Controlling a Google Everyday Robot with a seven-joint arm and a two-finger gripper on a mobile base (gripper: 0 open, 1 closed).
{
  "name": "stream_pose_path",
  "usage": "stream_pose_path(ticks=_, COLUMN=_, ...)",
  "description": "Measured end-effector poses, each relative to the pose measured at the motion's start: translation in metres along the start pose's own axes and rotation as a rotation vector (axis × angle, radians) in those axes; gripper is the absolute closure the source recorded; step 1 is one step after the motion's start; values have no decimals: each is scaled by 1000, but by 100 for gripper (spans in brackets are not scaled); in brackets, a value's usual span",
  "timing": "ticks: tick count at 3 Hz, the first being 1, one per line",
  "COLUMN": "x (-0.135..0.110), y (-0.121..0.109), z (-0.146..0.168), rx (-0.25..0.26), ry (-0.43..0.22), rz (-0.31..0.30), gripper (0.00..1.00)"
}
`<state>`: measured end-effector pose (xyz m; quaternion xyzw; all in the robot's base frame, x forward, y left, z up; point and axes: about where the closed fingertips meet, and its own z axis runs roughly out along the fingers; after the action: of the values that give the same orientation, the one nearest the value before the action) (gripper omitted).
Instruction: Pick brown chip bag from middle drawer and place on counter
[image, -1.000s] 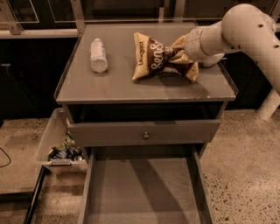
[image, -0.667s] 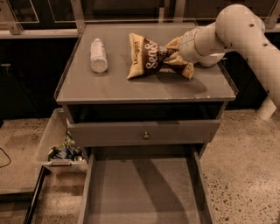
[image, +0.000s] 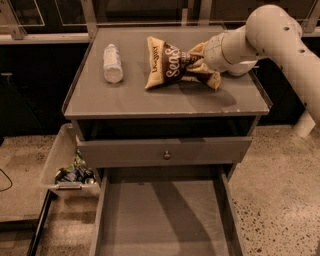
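The brown chip bag (image: 169, 63) lies tilted over the right half of the counter (image: 150, 100), its cream-yellow left end low near the surface. I cannot tell whether it touches. My gripper (image: 198, 59) reaches in from the right and is opening at the bag's bunched right end, which hides most of the fingers. The middle drawer (image: 160, 220) stands pulled out below, its grey floor bare.
A white plastic bottle (image: 112, 63) lies on the counter's left side. A drawer front with a small round knob (image: 166, 155) sits just under the counter. A pale bin (image: 70, 172) holding cans and wrappers stands on the floor at the left.
My gripper has carried the bag a little to the left over the counter, towards the bottle. The bottle and drawers have not moved.
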<state>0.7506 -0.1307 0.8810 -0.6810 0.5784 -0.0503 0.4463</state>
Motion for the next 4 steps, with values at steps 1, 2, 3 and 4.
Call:
stream_pose_path(ticks=1, x=0, y=0, z=0, rx=0, ry=0, rz=0, gripper=50)
stream_pose_path(ticks=2, x=0, y=0, z=0, rx=0, ry=0, rz=0, gripper=27)
stream_pose_path(ticks=3, x=0, y=0, z=0, rx=0, ry=0, rz=0, gripper=4)
stream_pose_path(ticks=4, x=0, y=0, z=0, rx=0, ry=0, rz=0, gripper=0)
